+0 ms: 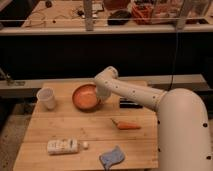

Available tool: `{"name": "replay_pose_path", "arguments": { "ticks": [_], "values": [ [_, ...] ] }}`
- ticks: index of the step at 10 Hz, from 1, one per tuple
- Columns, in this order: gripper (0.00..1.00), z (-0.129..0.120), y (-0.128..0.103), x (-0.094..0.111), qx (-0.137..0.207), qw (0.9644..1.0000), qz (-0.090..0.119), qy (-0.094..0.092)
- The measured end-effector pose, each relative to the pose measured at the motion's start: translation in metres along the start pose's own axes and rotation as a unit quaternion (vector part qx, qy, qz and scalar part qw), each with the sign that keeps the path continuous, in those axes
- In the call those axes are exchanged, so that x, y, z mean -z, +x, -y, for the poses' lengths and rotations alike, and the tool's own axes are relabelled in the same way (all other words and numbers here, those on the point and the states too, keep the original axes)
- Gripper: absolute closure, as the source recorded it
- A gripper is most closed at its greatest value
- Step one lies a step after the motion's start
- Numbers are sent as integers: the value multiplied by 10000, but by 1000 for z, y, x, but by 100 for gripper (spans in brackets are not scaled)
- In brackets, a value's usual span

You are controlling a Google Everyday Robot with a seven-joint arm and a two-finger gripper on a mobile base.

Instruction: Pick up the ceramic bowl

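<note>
The ceramic bowl (84, 97), orange-brown with a paler inside, sits at the back middle of the wooden table (70, 127), its inside tipped a little toward the camera. My white arm reaches in from the right. My gripper (102, 95) is at the bowl's right rim, with its tip hidden behind the wrist and the rim. The white cup (46, 98) stands to the left of the bowl, apart from it.
An orange carrot (127, 125) lies right of the table's middle. A white bottle (62, 146) lies at the front left, and a blue cloth (112, 156) at the front. A dark flat object (131, 104) lies behind my arm. A dark shelf wall rises behind the table.
</note>
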Motion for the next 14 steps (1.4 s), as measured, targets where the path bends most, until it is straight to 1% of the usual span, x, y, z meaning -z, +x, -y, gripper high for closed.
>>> {"name": "replay_pose_path", "arguments": {
  "ticks": [1, 2, 4, 7, 10, 12, 14],
  "values": [
    [93, 7, -1, -1, 29, 10000, -24, 1],
    [95, 9, -1, -2, 57, 10000, -47, 2],
    [95, 9, -1, -2, 91, 9999, -82, 2],
    [95, 17, 0, -3, 148, 9998, -109, 40],
    [95, 18, 5, -4, 200, 9997, -160, 55],
    [95, 26, 11, -8, 209, 9995, -201, 83],
    [100, 32, 15, -12, 235, 9994, -233, 112]
  ]
}}
